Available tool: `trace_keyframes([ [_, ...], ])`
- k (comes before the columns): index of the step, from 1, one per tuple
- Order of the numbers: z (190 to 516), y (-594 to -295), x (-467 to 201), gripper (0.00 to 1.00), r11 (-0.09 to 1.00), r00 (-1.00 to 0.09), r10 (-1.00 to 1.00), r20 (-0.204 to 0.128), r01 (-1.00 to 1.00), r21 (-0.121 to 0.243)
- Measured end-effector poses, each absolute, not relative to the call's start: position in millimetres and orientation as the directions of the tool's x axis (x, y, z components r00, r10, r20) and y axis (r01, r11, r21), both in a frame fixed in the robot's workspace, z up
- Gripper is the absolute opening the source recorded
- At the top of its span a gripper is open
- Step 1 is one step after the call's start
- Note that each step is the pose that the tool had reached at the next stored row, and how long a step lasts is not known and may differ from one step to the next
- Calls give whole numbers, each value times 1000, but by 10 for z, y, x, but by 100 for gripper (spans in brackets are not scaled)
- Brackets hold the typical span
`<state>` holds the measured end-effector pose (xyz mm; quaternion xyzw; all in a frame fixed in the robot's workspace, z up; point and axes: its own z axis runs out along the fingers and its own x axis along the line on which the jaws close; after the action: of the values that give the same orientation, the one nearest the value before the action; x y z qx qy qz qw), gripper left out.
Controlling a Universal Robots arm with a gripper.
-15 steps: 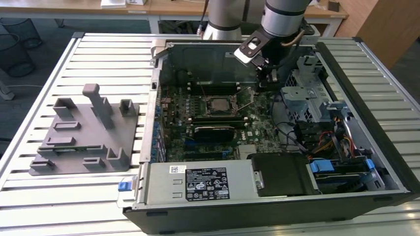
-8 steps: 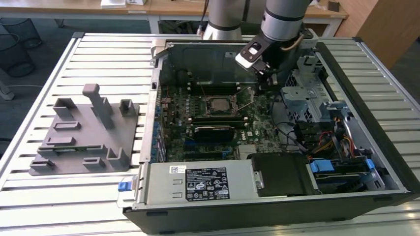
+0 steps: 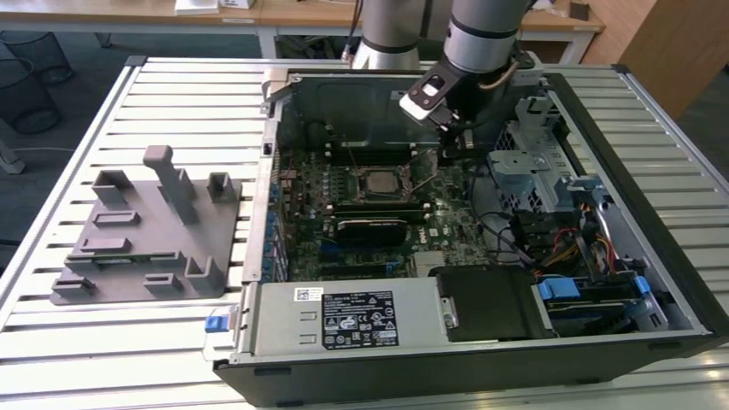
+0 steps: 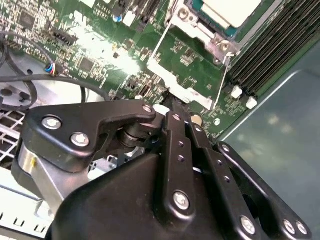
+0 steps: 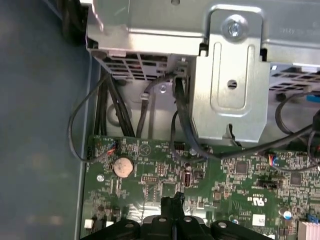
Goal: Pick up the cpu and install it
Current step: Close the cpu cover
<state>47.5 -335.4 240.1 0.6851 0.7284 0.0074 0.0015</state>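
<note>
the cpu point(image 3: 377, 181) lies flat in its socket frame point(image 4: 210, 40), in the middle of the green motherboard point(image 3: 306, 184) inside the open computer case point(image 3: 456, 371). it is a small square chip, and in the second wrist view its top point(image 4: 232, 10) looks pale silver and shiny. the gripper point(image 3: 452, 149) hangs low over the board, near the socket on the exterior view's right and a little farther. in the first wrist view its black fingers point(image 5: 167, 207) are pressed together with no gap, and nothing is between them.

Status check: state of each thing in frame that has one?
cpu: seated in the socket, not held.
gripper: shut, holding nothing, low over the motherboard beside the socket.
computer case: lying on its side, open.
</note>
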Motion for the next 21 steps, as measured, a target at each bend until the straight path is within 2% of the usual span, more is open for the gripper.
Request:
trace_keyframes([
  [21,2387,-3353,236,11,61,-61,998,8,998,13],
])
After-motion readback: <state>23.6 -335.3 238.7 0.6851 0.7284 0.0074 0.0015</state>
